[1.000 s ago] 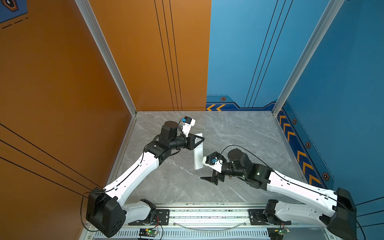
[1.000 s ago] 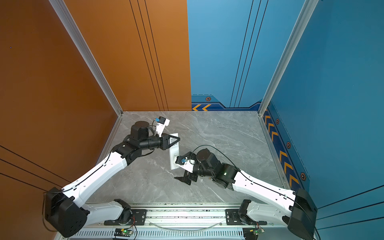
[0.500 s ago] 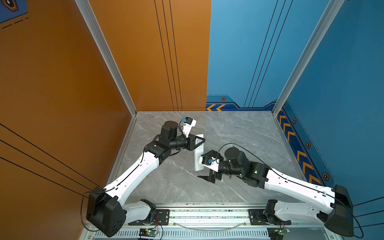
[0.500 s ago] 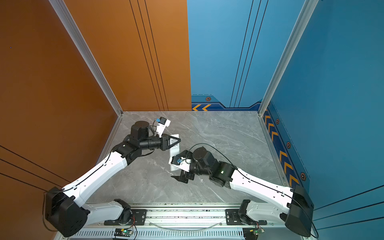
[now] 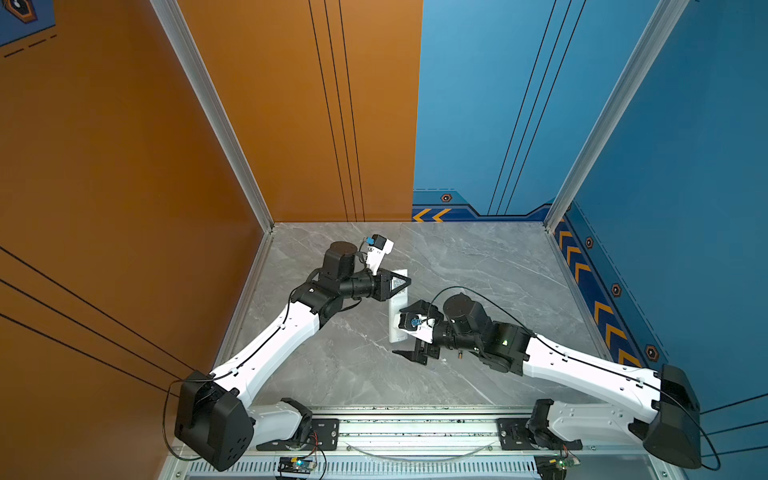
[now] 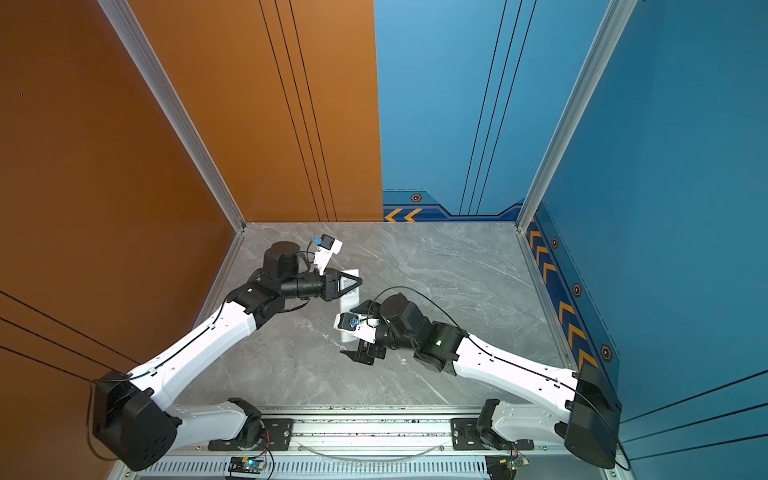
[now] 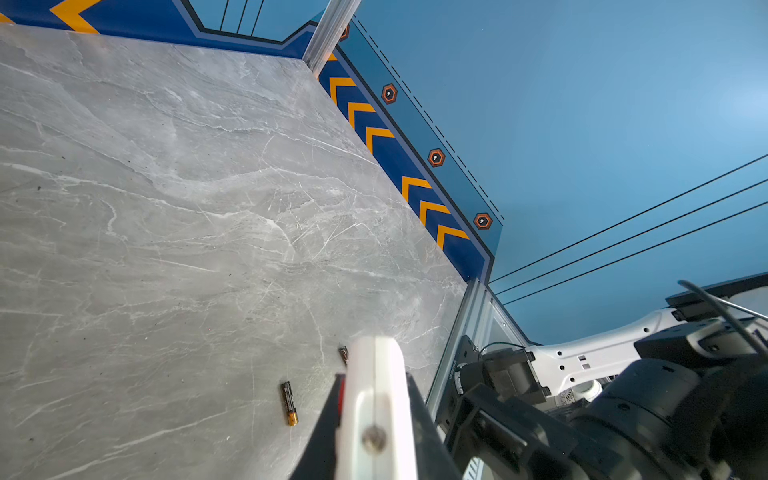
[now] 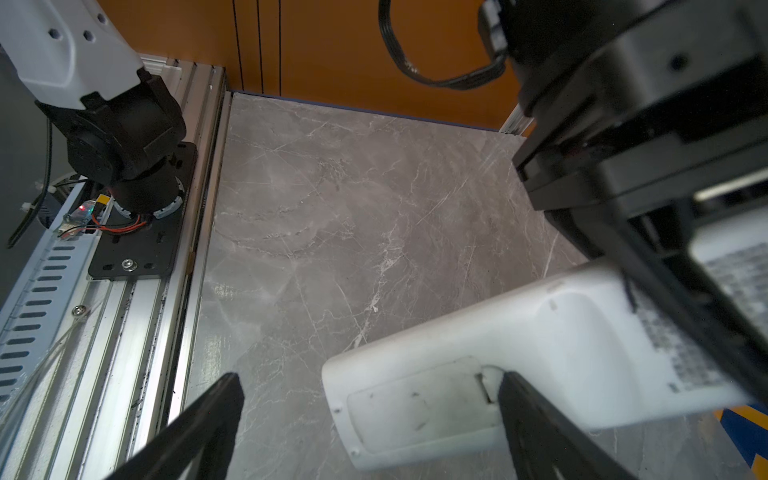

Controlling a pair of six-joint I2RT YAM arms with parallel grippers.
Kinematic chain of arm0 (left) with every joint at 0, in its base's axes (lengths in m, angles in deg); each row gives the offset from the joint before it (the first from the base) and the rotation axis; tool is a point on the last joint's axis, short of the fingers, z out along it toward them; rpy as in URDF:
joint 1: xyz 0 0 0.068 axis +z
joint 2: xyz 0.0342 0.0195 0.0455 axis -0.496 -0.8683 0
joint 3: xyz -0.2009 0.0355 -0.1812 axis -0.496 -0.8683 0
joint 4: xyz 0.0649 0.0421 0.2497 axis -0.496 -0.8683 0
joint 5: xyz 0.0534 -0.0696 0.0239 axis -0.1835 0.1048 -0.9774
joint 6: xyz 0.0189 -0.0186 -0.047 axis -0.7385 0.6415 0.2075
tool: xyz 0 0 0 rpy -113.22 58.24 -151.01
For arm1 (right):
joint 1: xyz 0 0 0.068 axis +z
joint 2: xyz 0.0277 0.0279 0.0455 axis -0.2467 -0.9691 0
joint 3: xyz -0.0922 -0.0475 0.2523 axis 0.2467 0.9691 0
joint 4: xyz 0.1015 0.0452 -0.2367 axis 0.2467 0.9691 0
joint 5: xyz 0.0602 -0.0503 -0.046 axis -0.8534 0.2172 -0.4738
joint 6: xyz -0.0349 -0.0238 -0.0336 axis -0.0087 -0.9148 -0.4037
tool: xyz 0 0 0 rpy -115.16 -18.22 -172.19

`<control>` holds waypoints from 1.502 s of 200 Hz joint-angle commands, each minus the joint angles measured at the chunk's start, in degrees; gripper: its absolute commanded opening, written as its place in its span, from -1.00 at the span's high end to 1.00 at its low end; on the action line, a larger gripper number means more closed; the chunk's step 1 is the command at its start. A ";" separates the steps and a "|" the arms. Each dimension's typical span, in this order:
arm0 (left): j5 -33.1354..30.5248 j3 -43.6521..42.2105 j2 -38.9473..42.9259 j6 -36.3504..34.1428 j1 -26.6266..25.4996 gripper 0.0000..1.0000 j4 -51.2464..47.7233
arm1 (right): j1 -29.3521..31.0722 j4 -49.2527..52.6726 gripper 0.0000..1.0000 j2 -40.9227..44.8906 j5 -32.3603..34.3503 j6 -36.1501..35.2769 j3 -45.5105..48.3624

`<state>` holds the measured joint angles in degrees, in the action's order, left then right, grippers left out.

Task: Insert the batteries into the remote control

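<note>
My left gripper [image 5: 400, 282] [image 6: 352, 282] is shut on the upper part of the white remote control [image 5: 396, 309] [image 6: 347, 300], holding it above the grey table. In the left wrist view the remote control [image 7: 376, 399] is seen edge-on between the jaws of the left gripper [image 7: 374, 376]. The remote control's plain back [image 8: 573, 332] faces the right wrist camera, its battery cover [image 8: 419, 407] in place. My right gripper [image 5: 409, 332] [image 8: 370, 395] is open around that end, one fingertip [image 8: 515, 395] at the cover's notch. Two batteries [image 7: 289, 403] [image 7: 343, 354] lie on the table.
One battery [image 5: 460, 354] lies close under the right arm's wrist. The metal rail [image 5: 415, 428] with both arm bases runs along the front edge. The left arm's base [image 8: 124, 137] stands by it. Orange and blue walls close the other three sides.
My right gripper has moved left and a little back, so the remote control's lower end now sits between its open fingers. The left arm and the remote control have stayed put.
</note>
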<state>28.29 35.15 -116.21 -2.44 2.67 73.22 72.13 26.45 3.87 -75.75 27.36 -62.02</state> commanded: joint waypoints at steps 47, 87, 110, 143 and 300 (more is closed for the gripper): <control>3.26 -0.55 -0.05 0.38 0.26 1.00 1.52 | 1.45 1.33 -0.85 -2.66 3.72 -2.70 -2.77; 3.34 -0.55 0.21 0.50 0.44 1.00 1.83 | 3.41 3.92 -0.85 -4.59 5.45 -4.33 -3.61; 3.33 -0.55 0.49 0.46 0.64 1.00 1.73 | 3.45 4.11 -0.84 -4.25 5.76 -4.14 -2.99; 3.30 -0.55 0.82 0.16 0.82 1.00 1.51 | 3.50 4.57 -0.83 -3.43 6.18 -3.65 -2.31; 3.82 -2.13 1.36 0.29 0.83 1.00 1.94 | 3.93 6.56 -0.80 -4.20 8.63 -4.03 -2.16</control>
<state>28.82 33.00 -116.19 -2.83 3.54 73.28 75.60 30.45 0.57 -68.23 23.28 -64.64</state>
